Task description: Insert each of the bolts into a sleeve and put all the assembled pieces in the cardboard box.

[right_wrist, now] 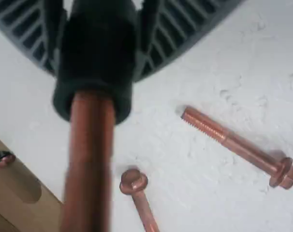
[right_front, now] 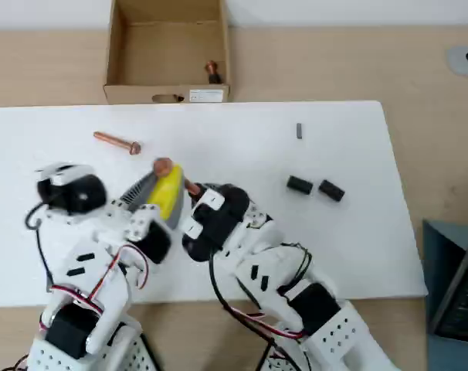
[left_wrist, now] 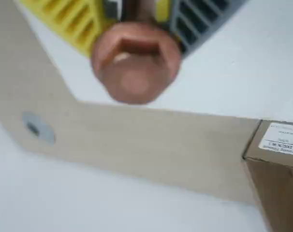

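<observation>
My left gripper [right_front: 161, 185], with one yellow finger [right_front: 167, 193], is shut on a copper bolt [left_wrist: 136, 63] whose hex head sticks out past the fingertips. My right gripper [right_front: 199, 202] sits close beside it, shut on a black sleeve [right_wrist: 95, 63] with a copper shaft [right_wrist: 88, 164] running out of its bore. One loose bolt [right_front: 117, 142] lies on the white mat to the left. Another bolt head [right_wrist: 133, 182] shows nearby, its shaft running off the picture. Two loose sleeves [right_front: 300, 185] [right_front: 331, 190] lie to the right. The cardboard box [right_front: 166, 94] at the back holds one copper piece [right_front: 211, 71].
A small grey item [right_front: 299, 131] lies on the white mat [right_front: 242, 139] behind the loose sleeves. The box's front wall [left_wrist: 277, 169] stands just beyond the mat's far edge. Both arm bases crowd the near edge.
</observation>
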Action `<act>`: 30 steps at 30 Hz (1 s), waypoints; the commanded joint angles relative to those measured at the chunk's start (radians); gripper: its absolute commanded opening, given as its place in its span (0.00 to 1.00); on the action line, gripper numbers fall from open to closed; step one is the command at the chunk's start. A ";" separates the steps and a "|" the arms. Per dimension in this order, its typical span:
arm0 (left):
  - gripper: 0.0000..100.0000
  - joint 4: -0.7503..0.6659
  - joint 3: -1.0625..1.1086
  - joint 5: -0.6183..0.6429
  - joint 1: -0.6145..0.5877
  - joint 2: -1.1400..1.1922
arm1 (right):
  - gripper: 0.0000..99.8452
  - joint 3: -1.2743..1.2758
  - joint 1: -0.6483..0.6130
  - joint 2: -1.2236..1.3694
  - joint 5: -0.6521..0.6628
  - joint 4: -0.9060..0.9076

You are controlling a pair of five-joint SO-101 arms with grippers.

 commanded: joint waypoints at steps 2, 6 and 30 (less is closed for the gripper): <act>0.00 0.003 0.017 -0.098 0.092 -0.007 | 0.01 -0.085 -0.054 -0.007 0.048 -0.026; 0.00 0.003 0.058 -0.157 0.121 -0.007 | 0.01 -0.085 -0.059 -0.007 0.048 -0.026; 0.18 0.003 0.018 -0.201 -0.011 -0.005 | 0.01 -0.090 -0.054 -0.007 0.048 -0.028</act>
